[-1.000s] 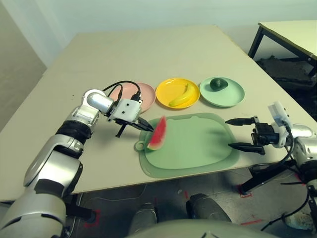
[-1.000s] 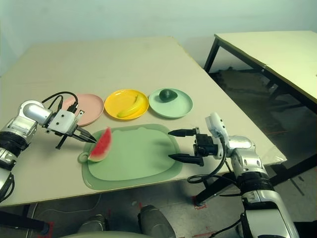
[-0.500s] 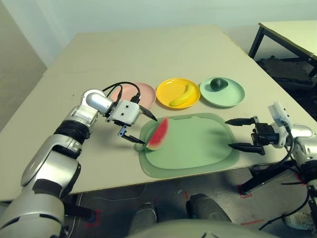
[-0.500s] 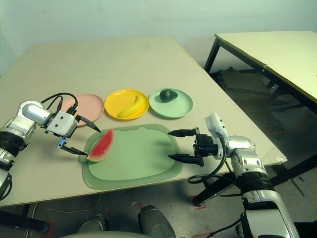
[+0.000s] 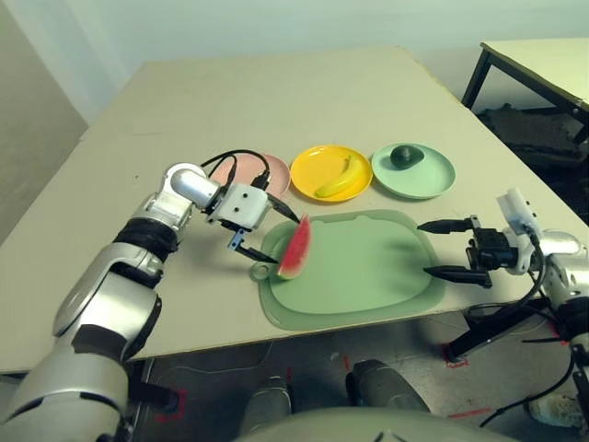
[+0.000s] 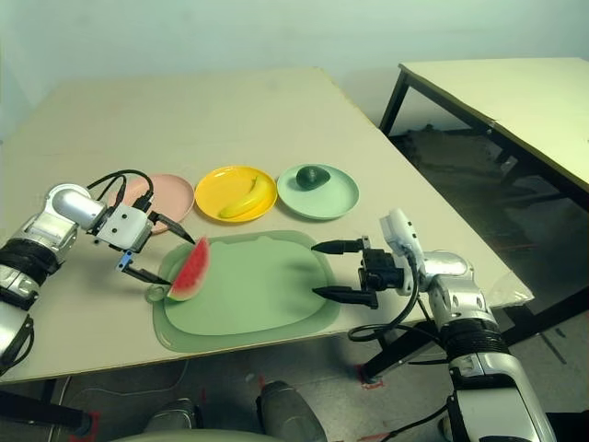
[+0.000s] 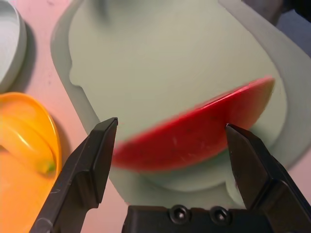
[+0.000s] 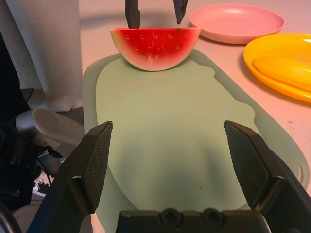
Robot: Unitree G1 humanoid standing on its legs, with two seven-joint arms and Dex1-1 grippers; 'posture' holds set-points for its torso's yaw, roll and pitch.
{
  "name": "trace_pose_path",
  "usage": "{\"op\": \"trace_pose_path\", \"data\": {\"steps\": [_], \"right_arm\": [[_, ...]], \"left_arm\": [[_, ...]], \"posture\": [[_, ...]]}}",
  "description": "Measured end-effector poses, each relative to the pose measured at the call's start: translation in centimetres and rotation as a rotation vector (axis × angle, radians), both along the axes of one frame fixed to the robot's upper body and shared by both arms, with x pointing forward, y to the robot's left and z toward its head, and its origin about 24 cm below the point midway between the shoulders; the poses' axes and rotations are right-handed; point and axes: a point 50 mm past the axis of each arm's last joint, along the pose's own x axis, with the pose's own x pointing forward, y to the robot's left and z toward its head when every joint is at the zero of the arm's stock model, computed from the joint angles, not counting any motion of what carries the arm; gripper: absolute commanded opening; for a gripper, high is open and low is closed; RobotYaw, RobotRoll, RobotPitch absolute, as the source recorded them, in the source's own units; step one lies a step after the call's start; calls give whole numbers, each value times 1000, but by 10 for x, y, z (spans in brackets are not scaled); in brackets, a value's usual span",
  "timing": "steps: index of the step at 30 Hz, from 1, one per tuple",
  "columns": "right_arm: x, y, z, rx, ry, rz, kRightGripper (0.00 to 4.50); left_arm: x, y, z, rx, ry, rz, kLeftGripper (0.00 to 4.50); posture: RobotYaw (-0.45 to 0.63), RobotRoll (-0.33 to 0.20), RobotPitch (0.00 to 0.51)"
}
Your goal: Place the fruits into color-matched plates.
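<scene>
Watermelon wedge (image 5: 294, 248) in red, with its rind paler and greenish, lies on the green mat (image 5: 359, 267), at the end toward the robot's left, near the ring tab (image 5: 260, 271). The left gripper (image 5: 286, 241) has its two fingers spread, with the wedge right at their tips; whether either tip touches it I cannot tell. In the left wrist view the wedge is smeared by blur, and one black finger overlaps part of its lower side.

Behind the left gripper, the pink plate (image 5: 275, 171) is partly hidden by the gripper's housing and cables, so its middle is hard to make out. The yellow plate (image 5: 306, 158) holds the banana (image 5: 341, 179), and both are cut off at the edge of each wrist view. On the mint green plate (image 5: 434, 184) sits the avocado (image 5: 405, 157), so dark that its surface detail is hard to read.

The right gripper (image 5: 426, 249) also has its fingers wide apart, nothing between them, near the mat's other end. Its forearm runs out of the left eye view.
</scene>
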Motion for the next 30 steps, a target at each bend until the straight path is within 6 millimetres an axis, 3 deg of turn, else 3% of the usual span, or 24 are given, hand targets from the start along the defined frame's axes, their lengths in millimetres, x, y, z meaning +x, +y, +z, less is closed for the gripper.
{"op": "trace_pose_path", "data": {"steps": [16,30], "right_arm": [[0,0,-1,-3,10,-1,4500],[1,1,1,3,4,1,4500]], "left_arm": [[-1,-2,2,-14,0,-4,4475],[-11,8,-34,109,269,197,4475]], "posture": [[-247,0,0],[-256,0,0]]}}
